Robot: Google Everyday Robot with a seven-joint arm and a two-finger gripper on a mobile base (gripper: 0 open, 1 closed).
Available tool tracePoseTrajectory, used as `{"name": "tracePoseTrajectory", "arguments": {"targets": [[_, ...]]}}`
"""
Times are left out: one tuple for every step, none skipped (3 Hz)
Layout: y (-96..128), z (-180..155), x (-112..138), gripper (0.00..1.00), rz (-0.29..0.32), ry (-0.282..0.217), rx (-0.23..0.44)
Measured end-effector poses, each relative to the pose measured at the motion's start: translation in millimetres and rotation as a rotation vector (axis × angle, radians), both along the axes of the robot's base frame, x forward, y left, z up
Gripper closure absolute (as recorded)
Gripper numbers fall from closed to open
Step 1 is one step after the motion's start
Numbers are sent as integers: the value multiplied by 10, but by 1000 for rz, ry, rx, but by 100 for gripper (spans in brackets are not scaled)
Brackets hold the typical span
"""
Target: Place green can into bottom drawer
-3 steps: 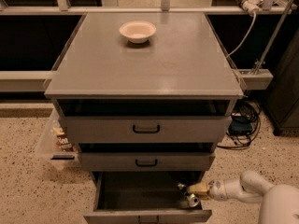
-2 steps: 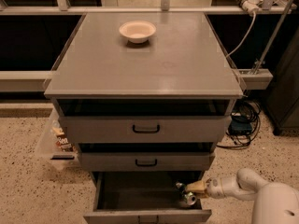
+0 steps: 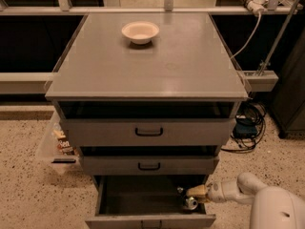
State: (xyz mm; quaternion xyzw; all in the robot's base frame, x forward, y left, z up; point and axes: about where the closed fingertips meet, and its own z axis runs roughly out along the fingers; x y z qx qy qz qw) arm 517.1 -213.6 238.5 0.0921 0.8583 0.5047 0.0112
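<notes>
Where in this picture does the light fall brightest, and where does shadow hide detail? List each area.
Camera view: a soft sheen lies across the cabinet top. The bowl casts a small shadow at its near edge. The bottom drawer is dark inside, with a glint off the green can, beside the gripper at the drawer's right side.

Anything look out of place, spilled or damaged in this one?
Nothing spilled or damaged. The green can is in the open bottom drawer, at its right front, with the gripper right by it. The bowl stands upright on the cabinet top.
</notes>
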Motion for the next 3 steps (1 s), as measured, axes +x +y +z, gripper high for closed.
{"name": "tracePoseTrajectory", "arguments": {"targets": [[42, -122, 17, 100, 1, 18, -4], [107, -208, 68, 100, 29, 30, -12], [110, -209, 74, 82, 30, 29, -12]]}}
